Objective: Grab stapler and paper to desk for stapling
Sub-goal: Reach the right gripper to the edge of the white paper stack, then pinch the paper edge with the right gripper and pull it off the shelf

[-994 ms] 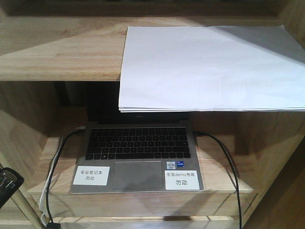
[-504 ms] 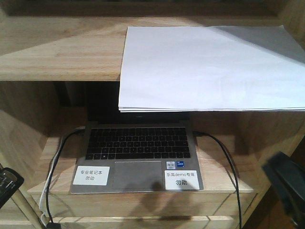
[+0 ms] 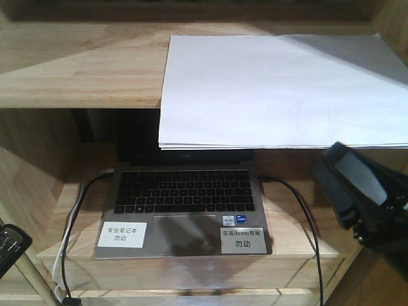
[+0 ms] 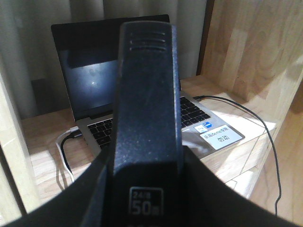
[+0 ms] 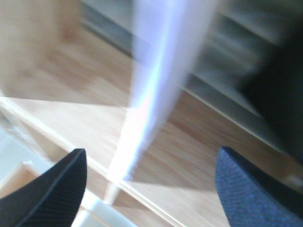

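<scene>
Setting: a light wooden shelving unit (image 3: 83, 70) with an open laptop (image 3: 185, 191) in its lower bay. The desk is not in view.
Paper: one thin white stack (image 3: 274, 89) lies on the upper shelf, its front edge hanging over the lip. It is above and to the left of the right gripper (image 5: 151, 187). In the blurred right wrist view its edge lies ahead, between the fingers (image 5: 52, 189).
Right gripper: spread wide, holding nothing.
Stapler: one black stapler (image 4: 144, 104) juts straight out from the left gripper (image 4: 144, 215), filling the left wrist view, with the laptop beyond it.
Left gripper: appears pinched on the stapler's rear. The contact itself is hidden.
Handling, paper: light, floppy and slick, and the sheets are likely to fan or sag. The overhanging front edge looks the best hold, pinched top and bottom.
Handling, stapler: rigid and fairly dense. It should stay put in a firm grip.
Count: one stapler and one paper stack, its number of sheets unreadable. One laptop carries two white labels (image 3: 122, 234).
</scene>
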{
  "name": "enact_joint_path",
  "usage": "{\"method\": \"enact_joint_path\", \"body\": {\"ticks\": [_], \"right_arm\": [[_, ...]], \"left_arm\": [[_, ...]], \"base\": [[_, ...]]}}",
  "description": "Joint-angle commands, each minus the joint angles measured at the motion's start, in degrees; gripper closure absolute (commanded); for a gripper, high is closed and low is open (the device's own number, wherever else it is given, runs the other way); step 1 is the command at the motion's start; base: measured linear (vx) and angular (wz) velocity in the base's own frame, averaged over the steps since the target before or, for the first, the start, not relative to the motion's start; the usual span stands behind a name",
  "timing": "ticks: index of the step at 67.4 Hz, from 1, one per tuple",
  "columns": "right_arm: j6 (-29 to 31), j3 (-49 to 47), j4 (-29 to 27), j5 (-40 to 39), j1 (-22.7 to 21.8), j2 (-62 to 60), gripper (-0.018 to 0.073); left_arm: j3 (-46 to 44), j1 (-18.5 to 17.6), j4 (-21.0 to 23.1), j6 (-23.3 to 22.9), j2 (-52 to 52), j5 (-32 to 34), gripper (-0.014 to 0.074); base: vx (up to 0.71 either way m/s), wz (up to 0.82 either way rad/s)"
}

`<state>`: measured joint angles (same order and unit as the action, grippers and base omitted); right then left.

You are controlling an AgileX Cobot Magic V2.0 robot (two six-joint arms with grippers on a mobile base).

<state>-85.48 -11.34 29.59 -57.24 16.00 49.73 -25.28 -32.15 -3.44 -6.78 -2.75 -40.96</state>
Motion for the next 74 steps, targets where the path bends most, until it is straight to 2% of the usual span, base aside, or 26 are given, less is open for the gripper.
{"method": "enact_joint_path", "body": {"ticks": [1, 31, 37, 43, 48, 62, 74], "right_arm": [[0.30, -2.51, -0.84, -3.75, -0.01, 0.03, 0.0019], [1.01, -9.98, -5.40, -3.67, -0.01, 10.64, 0.0022], [0.96, -11.33, -5.99, -4.55, -0.01, 12.39, 0.0048], [0.96, -11.95, -6.37, -4.50, -0.01, 13.08, 0.0117], [0.51, -11.95, -7.22, -4.14, -0.01, 13.13, 0.0219], [0.10, -11.95, -8.01, -4.56, -0.01, 13.13, 0.0576], [0.04, -11.28, -7.41, -6.97, -0.01, 11.89, 0.0571]], "left_arm": [[-1.79, -0.29, 0.01, -0.10, -0.83, 6.90, 0.0603], [-1.79, -0.29, 0.01, -0.10, -0.83, 6.90, 0.0603], [-1.79, -0.29, 0.01, -0.10, -0.83, 6.90, 0.0603], [-1.79, -0.29, 0.01, -0.10, -0.83, 6.90, 0.0603], [-1.79, -0.29, 0.01, -0.10, -0.83, 6.90, 0.0603], [-1.79, -0.29, 0.01, -0.10, -0.83, 6.90, 0.0603], [-1.79, -0.29, 0.01, -0.10, -0.83, 6.90, 0.0603]], "base": [[0.00, 0.00], [0.00, 0.00], [0.00, 0.00], [0.00, 0.00], [0.00, 0.00], [0.00, 0.00], [0.00, 0.00]]}}
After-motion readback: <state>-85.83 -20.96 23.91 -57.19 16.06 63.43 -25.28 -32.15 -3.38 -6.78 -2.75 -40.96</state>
